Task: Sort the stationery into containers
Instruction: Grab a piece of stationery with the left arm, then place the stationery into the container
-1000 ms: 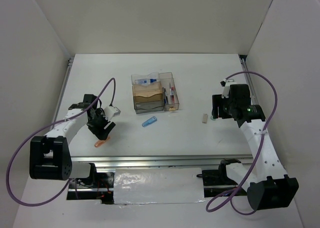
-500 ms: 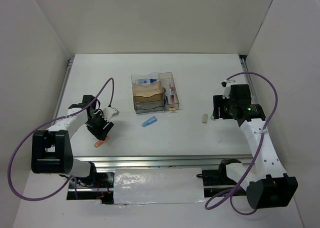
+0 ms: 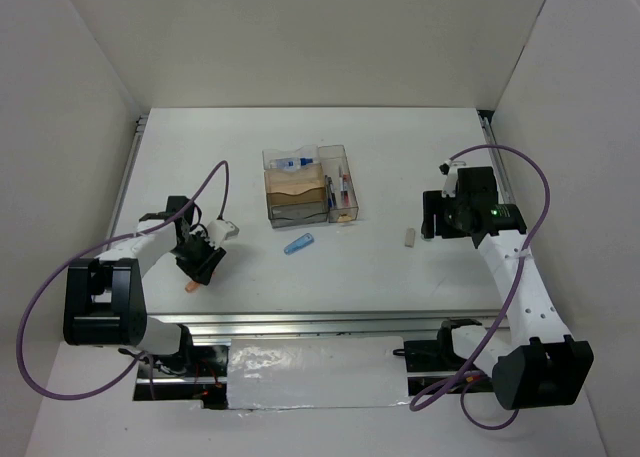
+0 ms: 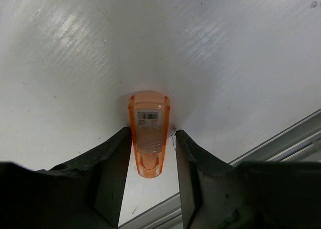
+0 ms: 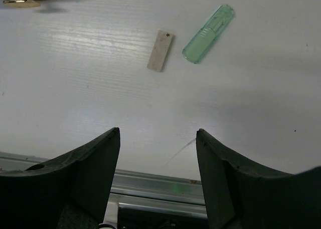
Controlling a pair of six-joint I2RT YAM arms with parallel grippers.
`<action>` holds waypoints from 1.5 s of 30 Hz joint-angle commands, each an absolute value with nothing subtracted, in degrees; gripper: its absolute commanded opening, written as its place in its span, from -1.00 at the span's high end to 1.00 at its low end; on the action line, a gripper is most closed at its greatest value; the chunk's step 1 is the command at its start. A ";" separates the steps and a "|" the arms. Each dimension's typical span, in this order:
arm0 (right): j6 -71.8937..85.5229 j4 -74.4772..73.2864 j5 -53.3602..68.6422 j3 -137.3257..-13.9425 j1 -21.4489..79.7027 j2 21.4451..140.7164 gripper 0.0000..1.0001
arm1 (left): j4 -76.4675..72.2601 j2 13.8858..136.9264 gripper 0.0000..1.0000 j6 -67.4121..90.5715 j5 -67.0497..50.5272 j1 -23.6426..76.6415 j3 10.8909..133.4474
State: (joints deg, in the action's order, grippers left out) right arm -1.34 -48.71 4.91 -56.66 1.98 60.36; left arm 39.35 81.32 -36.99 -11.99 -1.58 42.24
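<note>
desk [image 3: 400,147]: white, seen from above, with one robot arm at either side of the frame and a metal rail [image 4: 281,144] along its near edge.
left pincer [image 4: 153,134]: at the lower left of the overhead view, tips down at the desk and drawn in close around the orange piece [image 4: 149,139]. In the wrist view one finger [image 4: 118,159] lies against the piece, while a thin sliver of desk shows at the other. Whether it has a firm pinch cannot be told.
orange piece: flat on the desk near the front rail, between the two fingers, its barcode label facing up.
right pincer [image 5: 157,134]: at the right of the overhead view, fingers spread wide above bare desk and touching nothing.
mint-green piece [image 5: 208,33]: upper right of the right wrist view, lying at a slant on the desk, beyond the fingertips.
beige piece [image 5: 160,50]: just beside the mint-green piece and apart from it, in the upper middle of that view.
blue piece [image 3: 298,244]: alone on the desk at the centre of the overhead view, just below the organizer [image 3: 300,215].
organizer: clear plastic, upper centre of the overhead view, with brown-tinted tiers at its left. A blue-capped bottle [image 3: 292,162] lies in the back compartment, and pens [image 3: 343,189] sit in the narrow bin on the right.
</note>
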 commanded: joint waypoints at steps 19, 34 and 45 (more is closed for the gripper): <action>-0.26 -45.88 6.76 -55.20 1.76 58.89 -0.37 | 39.11 80.60 0.66 -35.60 -15.21 -0.44 42.45; -0.26 -46.05 9.23 -56.34 1.41 61.44 -0.38 | 37.62 76.55 0.91 -32.35 -17.49 4.13 46.48; -0.09 -45.62 10.19 -56.69 1.41 63.28 -0.37 | 31.04 80.85 1.00 -25.40 -16.61 11.60 67.21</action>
State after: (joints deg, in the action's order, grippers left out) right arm -0.64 -47.11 9.43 -54.65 1.83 63.18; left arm 35.53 78.94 -28.27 -15.64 9.87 61.98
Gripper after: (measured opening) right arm 0.688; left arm 0.414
